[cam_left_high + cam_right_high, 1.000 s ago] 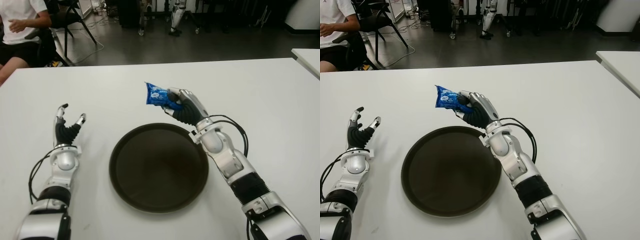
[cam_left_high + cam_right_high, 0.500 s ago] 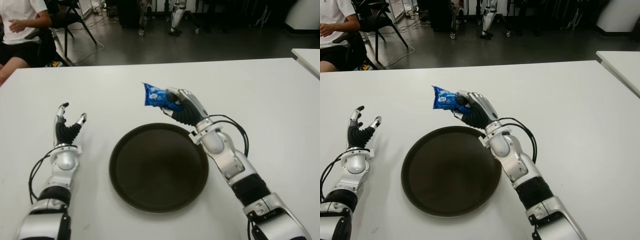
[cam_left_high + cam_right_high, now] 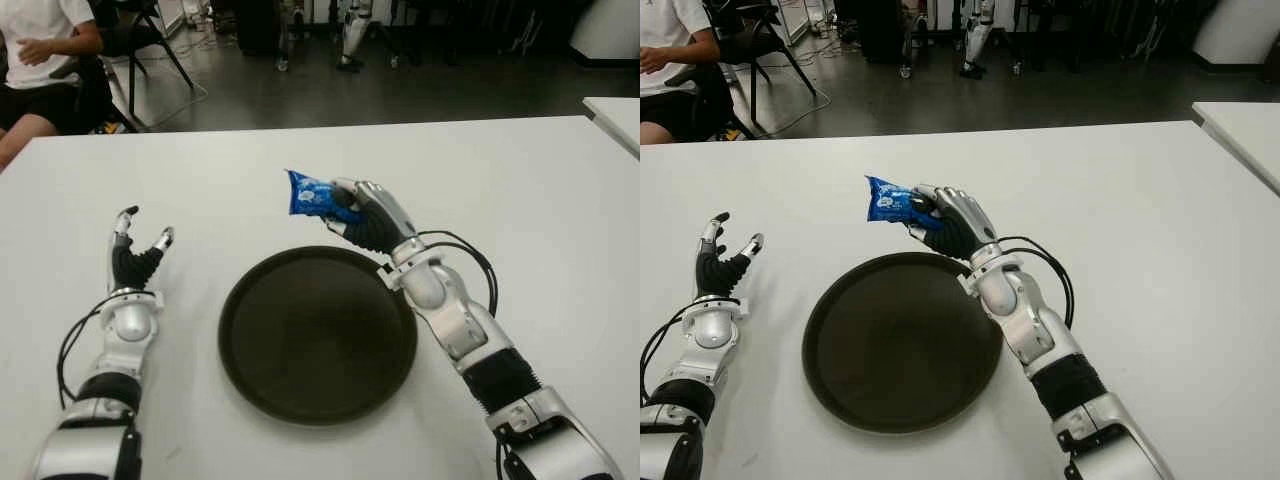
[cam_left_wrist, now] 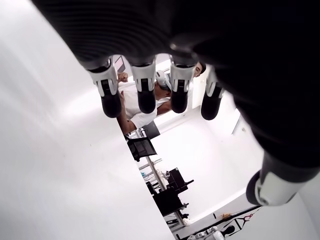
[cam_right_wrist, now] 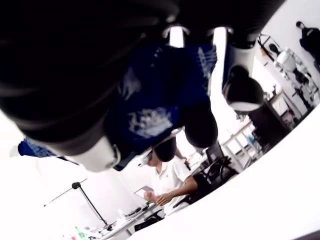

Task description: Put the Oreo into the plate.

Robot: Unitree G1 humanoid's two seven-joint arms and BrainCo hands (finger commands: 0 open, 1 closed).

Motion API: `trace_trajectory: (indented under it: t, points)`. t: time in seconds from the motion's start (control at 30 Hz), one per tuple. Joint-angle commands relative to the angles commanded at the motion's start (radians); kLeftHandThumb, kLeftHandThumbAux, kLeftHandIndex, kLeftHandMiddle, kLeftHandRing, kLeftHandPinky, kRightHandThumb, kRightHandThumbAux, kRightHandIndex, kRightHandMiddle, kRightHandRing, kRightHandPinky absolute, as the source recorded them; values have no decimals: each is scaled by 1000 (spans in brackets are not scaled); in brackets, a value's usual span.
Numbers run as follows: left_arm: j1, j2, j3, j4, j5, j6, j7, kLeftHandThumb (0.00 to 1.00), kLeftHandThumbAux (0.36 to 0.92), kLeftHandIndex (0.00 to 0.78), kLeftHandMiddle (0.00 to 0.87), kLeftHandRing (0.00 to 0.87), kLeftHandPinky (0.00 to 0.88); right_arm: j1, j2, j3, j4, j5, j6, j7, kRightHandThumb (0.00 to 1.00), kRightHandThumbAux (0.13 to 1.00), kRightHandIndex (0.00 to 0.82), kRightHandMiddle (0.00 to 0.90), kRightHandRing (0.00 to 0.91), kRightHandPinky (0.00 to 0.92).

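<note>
A blue Oreo packet [image 3: 313, 195] hangs in the air just beyond the far rim of the round dark plate [image 3: 318, 334], which lies on the white table. My right hand [image 3: 362, 214] is shut on the packet, and the right wrist view shows the blue wrapper [image 5: 155, 100] between the curled fingers. Nothing lies in the plate. My left hand [image 3: 135, 250] shows to the left of the plate with its fingers [image 4: 145, 92] spread and holding nothing.
The white table [image 3: 540, 200] stretches around the plate. A person [image 3: 40, 50] sits on a chair beyond the table's far left corner. A second white table's corner [image 3: 615, 115] shows at the far right.
My right hand has carried the Oreo packet slightly left and a little lower, staying beyond the plate's far rim. The left hand has not moved.
</note>
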Motion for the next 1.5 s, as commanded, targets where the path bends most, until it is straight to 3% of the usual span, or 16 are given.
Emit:
trace_trajectory:
  t: [0.47,0.87,0.93,1.1,1.13,1.23,1.33,1.5]
  points:
    - [-4,-6,9,-3,-13,11,-11,0,585,0,0,0,0,-12,-5,12,6,-9,61,26,726,709,441,856,846,837]
    - [2,-5,4,-12,-8,9,-10,0,575,0,0,0,0,-17,-15,17,37,-44,-8,-59,714,713,439,815,812,796]
    - [1,-8,8,-13,-14,10,-15,0,582,0,0,0,0,-19,-17,18,40,-49,-14,-69,689,722,423,574,596,600]
    - [-1,-8,10,-11,-17,17,-11,0,589,0,0,0,0,-24,-18,17,54,-32,-28,-56,668,732,405,367,403,418]
    - [-2,-8,9,-10,-16,18,-9,0,593,0,0,0,0,-25,-17,17,59,-23,-33,-45,445,719,295,300,328,329]
    - [-2,-8,10,-9,-17,18,-9,0,598,0,0,0,0,-28,-17,15,68,-3,-45,-26,161,709,160,219,238,222]
    - [0,-10,11,-10,-20,12,-12,0,605,0,0,0,0,-29,-18,12,73,14,-54,-6,52,697,102,194,209,192]
    - [3,-13,14,-16,-25,11,-11,0,602,0,0,0,0,-27,-21,14,64,14,-43,11,8,696,78,218,263,210]
